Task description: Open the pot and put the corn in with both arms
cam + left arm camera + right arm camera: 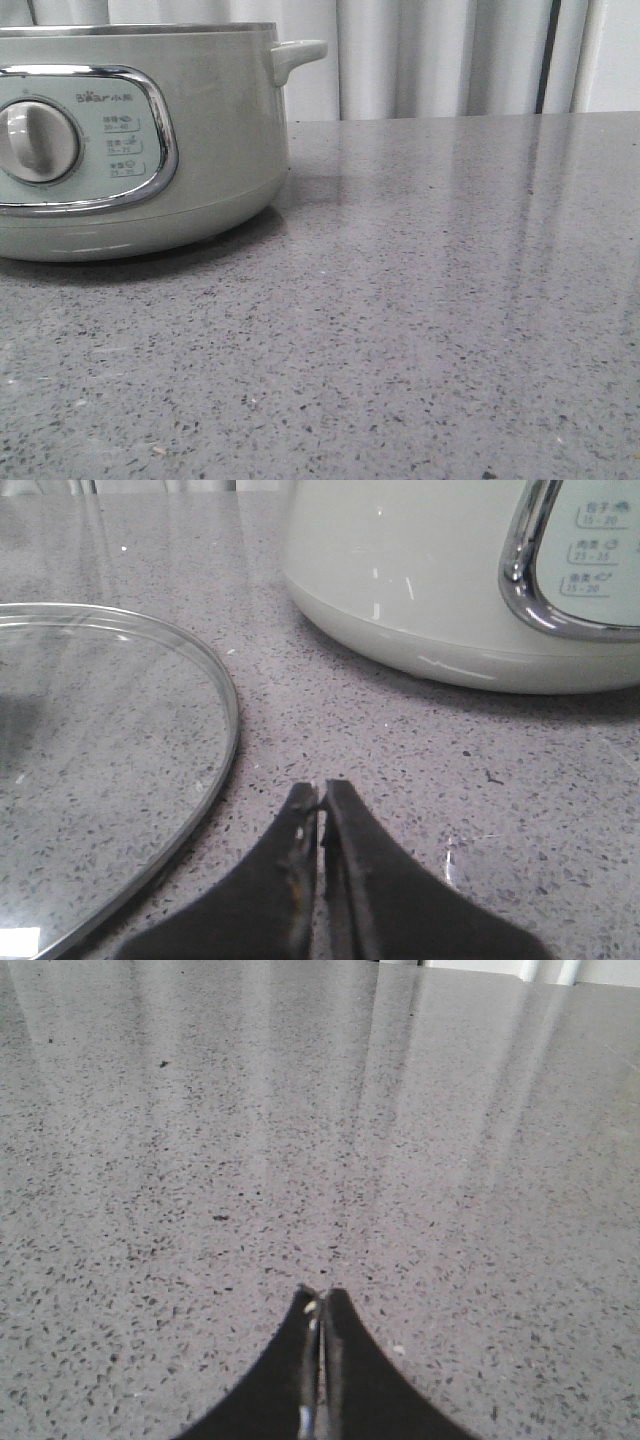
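The pot (pixel 210 140), pale grey-green with a chrome-framed panel, round dial (pixel 37 141) and stubby side handle (pixel 297 55), stands at the far left of the grey speckled table in the front view. It is seen from low at the side, so its inside is hidden. It also shows in the left wrist view (pixel 420 570). A clear glass lid (pixel 100 760) lies flat on the table beside the pot, apart from it. My left gripper (pixel 321 786) is shut and empty, low over the table between lid and pot. My right gripper (pixel 321 1294) is shut and empty over bare table. The corn is out of view.
Pale curtains (pixel 450 55) hang behind the table's far edge. The grey speckled tabletop (pixel 450 300) stretches to the right of the pot. Neither arm shows in the front view.
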`<action>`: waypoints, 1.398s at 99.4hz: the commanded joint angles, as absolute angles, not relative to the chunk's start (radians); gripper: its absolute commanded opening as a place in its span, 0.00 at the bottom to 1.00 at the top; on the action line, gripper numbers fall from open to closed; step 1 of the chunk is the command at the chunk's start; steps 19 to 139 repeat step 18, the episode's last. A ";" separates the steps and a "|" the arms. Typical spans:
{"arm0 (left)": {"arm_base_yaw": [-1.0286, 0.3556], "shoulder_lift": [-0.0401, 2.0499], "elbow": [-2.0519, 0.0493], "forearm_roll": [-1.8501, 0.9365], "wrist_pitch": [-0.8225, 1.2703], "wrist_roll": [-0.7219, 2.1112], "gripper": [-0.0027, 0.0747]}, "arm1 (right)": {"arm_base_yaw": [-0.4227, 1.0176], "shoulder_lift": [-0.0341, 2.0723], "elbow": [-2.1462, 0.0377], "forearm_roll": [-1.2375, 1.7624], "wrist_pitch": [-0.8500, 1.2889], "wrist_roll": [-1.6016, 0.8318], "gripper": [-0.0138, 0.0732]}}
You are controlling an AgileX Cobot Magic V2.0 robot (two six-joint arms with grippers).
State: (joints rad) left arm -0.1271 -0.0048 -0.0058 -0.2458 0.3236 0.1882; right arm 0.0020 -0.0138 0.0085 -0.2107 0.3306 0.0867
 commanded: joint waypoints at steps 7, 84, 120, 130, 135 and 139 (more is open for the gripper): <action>-0.123 -0.033 0.023 -0.260 0.283 0.179 0.01 | -0.005 -0.033 0.028 -0.213 0.311 0.087 0.10; -0.123 -0.033 0.023 -0.260 0.283 0.179 0.01 | -0.005 -0.033 0.028 -0.213 0.311 0.087 0.10; -0.123 -0.033 0.023 -0.260 0.283 0.179 0.01 | -0.005 -0.033 0.028 -0.213 0.311 0.087 0.10; -0.123 -0.033 0.023 -0.260 0.283 0.179 0.01 | -0.005 -0.033 0.028 -0.213 0.311 0.087 0.10; -0.123 -0.033 0.023 -0.260 0.283 0.179 0.01 | -0.005 -0.033 0.028 -0.213 0.311 0.087 0.10; -0.123 -0.033 0.023 -0.260 0.283 0.179 0.01 | -0.005 -0.033 0.028 -0.213 0.311 0.087 0.10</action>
